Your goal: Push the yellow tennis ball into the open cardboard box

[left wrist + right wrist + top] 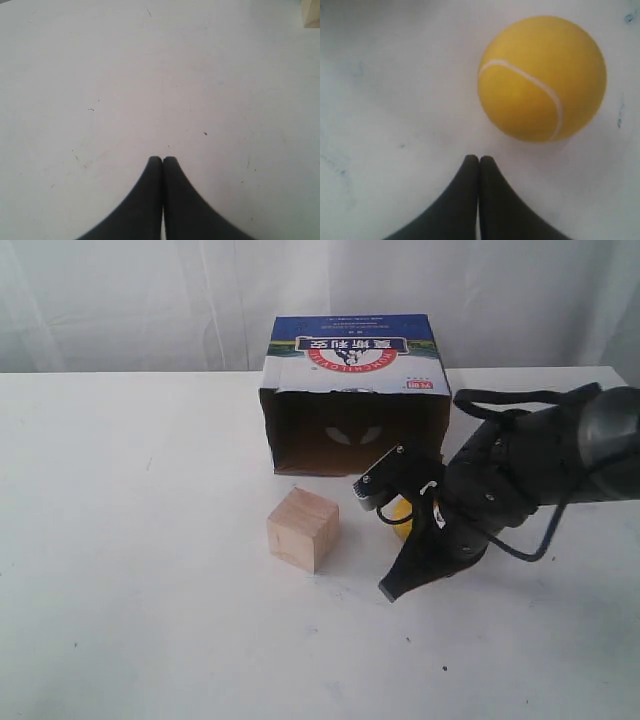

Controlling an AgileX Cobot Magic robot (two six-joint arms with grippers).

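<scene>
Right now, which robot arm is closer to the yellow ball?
Right. The right end effector, shut, has its tips close beside the yellow tennis ball. The left end effector hangs over the table, with no ball in its wrist view.

The small round yellow tennis ball [542,77], marked with a curved white seam, rests on the white counter [150,590] just ahead of the tips of the right fingers [467,190], which are pressed together. It sits slightly off their line, near but not touching them. The large open cardboard box [350,352] has brown sides, a blue-and-white printed top with a red oval logo, and a dark interior. It lies on its side beyond the ball from the fingers, its mouth facing them.
</scene>
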